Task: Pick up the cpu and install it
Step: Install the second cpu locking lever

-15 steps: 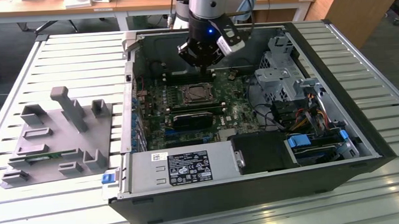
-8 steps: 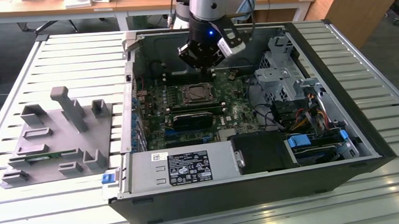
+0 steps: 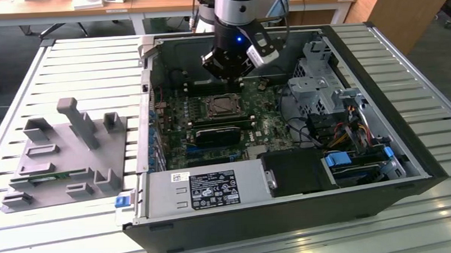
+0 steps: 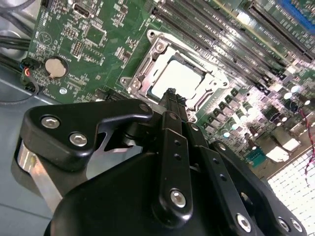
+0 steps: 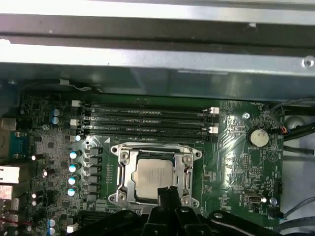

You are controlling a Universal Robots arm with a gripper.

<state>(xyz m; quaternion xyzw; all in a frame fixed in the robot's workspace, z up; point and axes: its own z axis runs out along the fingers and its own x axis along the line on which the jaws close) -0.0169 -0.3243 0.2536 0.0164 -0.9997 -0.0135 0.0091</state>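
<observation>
The cpu (image 5: 153, 176) sits flat in its metal socket frame (image 5: 188, 166) on the green board (image 5: 231, 147) inside the open computer case (image 3: 289, 214) — its silver top bare in both wrist views. The pincer (image 4: 170, 93) hangs just above the chip's edge with its fingertips drawn together, gripping nothing. Beyond the socket run long black memory slots (image 5: 147, 120) — a round coin battery (image 5: 257, 137) lies off to one side.

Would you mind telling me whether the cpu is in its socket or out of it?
In: the cpu lies flat inside the socket frame on the motherboard, in both wrist views. The gripper hovers just above.
</observation>
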